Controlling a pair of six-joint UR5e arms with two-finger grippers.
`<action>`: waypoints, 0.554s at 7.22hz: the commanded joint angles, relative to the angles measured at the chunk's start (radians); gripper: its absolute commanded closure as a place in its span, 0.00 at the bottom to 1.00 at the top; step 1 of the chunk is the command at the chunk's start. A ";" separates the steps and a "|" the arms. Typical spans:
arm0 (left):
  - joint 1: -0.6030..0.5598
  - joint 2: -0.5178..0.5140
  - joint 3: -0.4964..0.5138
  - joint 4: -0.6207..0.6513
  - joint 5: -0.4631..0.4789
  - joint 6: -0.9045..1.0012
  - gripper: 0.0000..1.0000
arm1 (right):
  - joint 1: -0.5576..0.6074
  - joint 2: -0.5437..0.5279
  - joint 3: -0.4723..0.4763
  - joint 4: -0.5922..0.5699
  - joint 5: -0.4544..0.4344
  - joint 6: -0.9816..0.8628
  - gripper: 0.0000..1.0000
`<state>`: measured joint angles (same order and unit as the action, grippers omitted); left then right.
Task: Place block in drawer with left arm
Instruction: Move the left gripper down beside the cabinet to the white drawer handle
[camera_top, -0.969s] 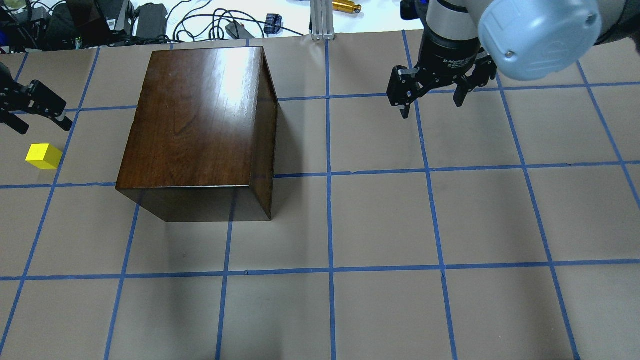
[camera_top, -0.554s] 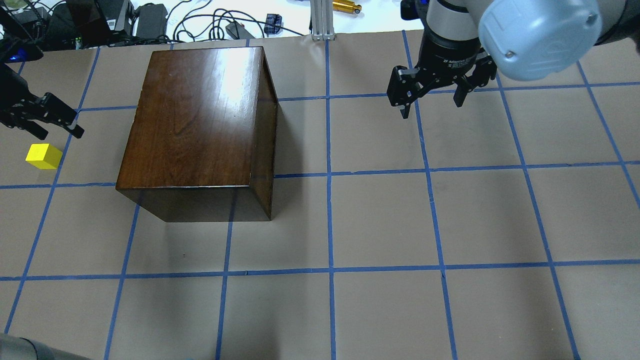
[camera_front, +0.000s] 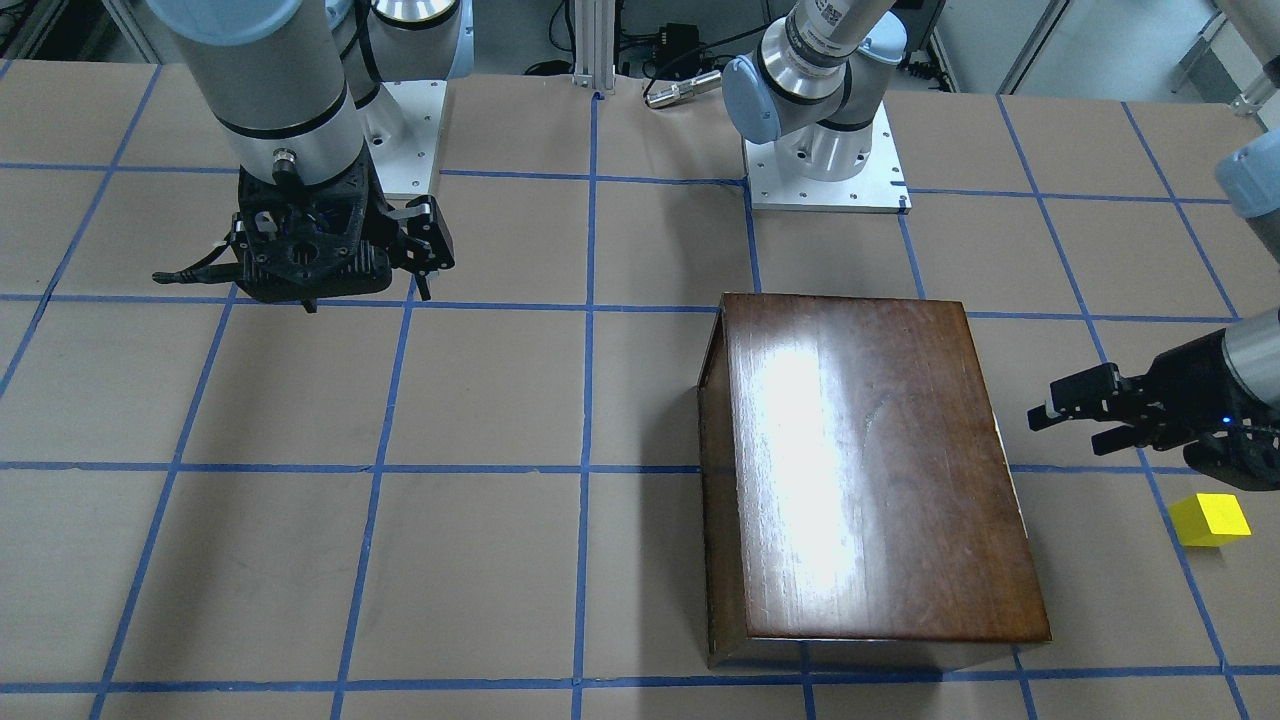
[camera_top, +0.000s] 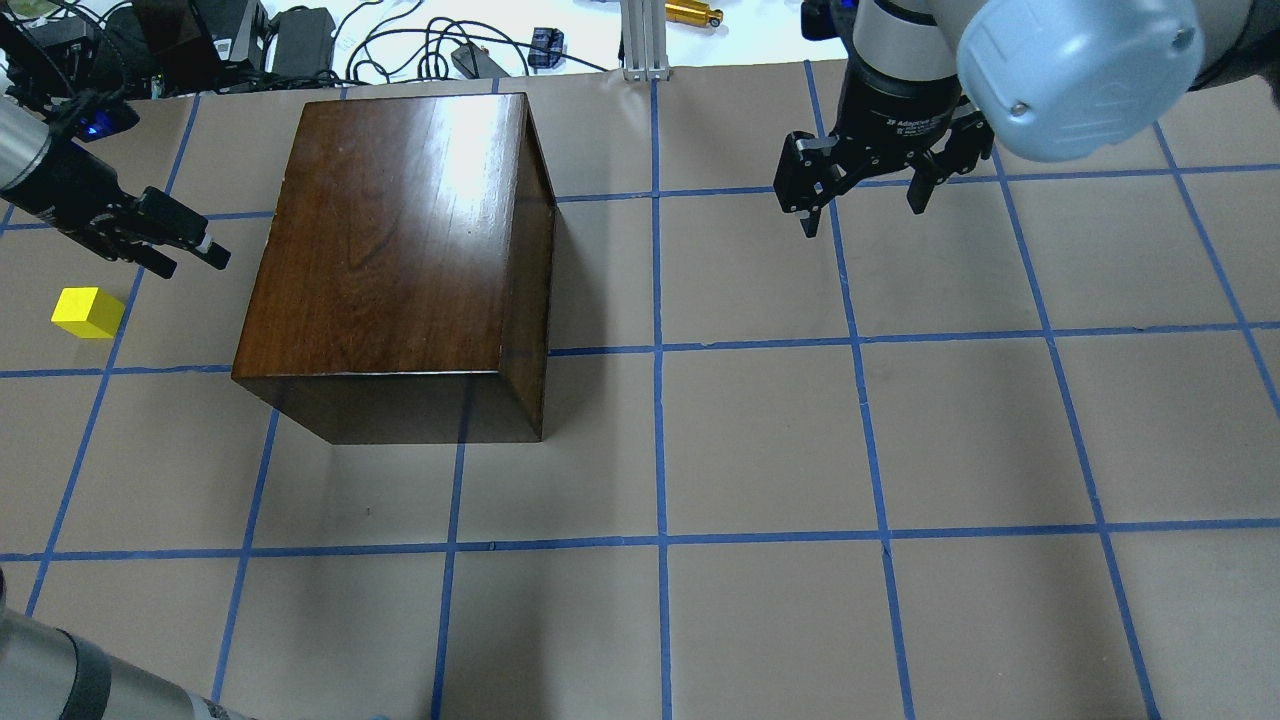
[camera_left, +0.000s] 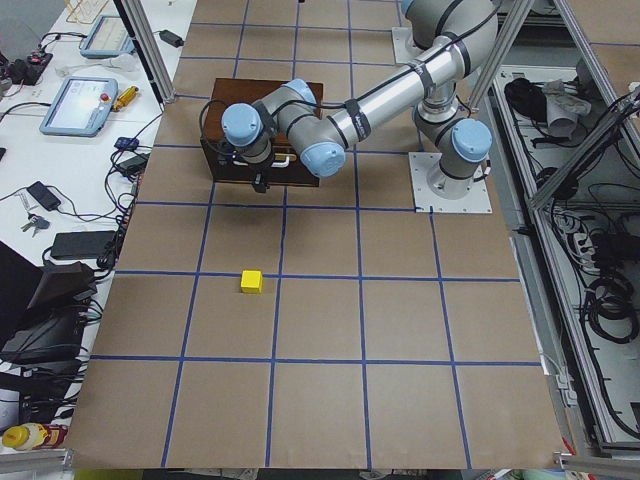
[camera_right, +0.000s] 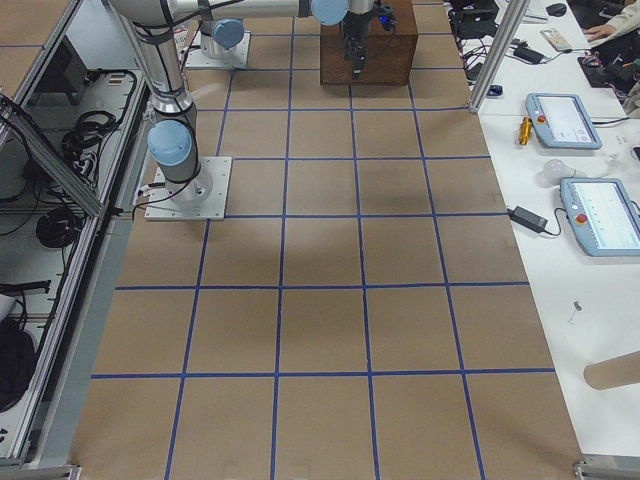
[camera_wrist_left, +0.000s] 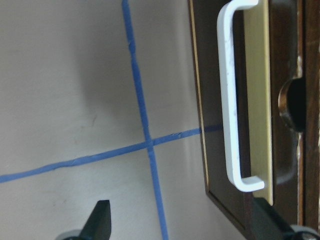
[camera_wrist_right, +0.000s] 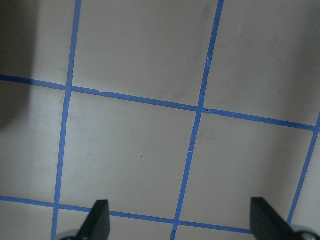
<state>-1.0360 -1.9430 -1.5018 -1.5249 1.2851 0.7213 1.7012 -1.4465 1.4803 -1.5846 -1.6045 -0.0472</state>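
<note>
The yellow block (camera_top: 88, 312) lies on the table left of the dark brown wooden box (camera_top: 400, 230); it also shows in the front view (camera_front: 1212, 519) and the left side view (camera_left: 251, 282). My left gripper (camera_top: 192, 262) is open and empty. It hovers between block and box and points mostly down at the table. In the left wrist view the drawer front (camera_wrist_left: 200, 75) is shut flush, with a white handle (camera_wrist_left: 227, 95) just ahead of my open fingers (camera_wrist_left: 100, 220). My right gripper (camera_top: 862, 215) hangs open and empty over the far right of the table.
Cables and power bricks (camera_top: 300, 40) lie beyond the table's far edge, with an aluminium post (camera_top: 640, 40). A link of my left arm (camera_top: 60, 680) shows at the bottom left corner. Brown paper with blue tape lines (camera_top: 660, 440) covers the table.
My left gripper has moved right, from the view's left edge past the block toward the box's left side. The block, the box and the right arm have not moved.
</note>
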 joint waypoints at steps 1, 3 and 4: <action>-0.001 -0.040 0.000 0.006 -0.038 -0.002 0.00 | 0.000 0.000 0.000 0.000 0.000 0.000 0.00; -0.001 -0.068 0.000 0.014 -0.041 -0.002 0.00 | 0.000 0.000 0.000 0.000 0.000 0.001 0.00; -0.003 -0.082 0.000 0.022 -0.071 -0.003 0.00 | 0.000 0.000 0.000 0.000 0.000 0.000 0.00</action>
<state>-1.0374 -2.0065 -1.5018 -1.5117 1.2387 0.7191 1.7012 -1.4465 1.4803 -1.5846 -1.6045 -0.0464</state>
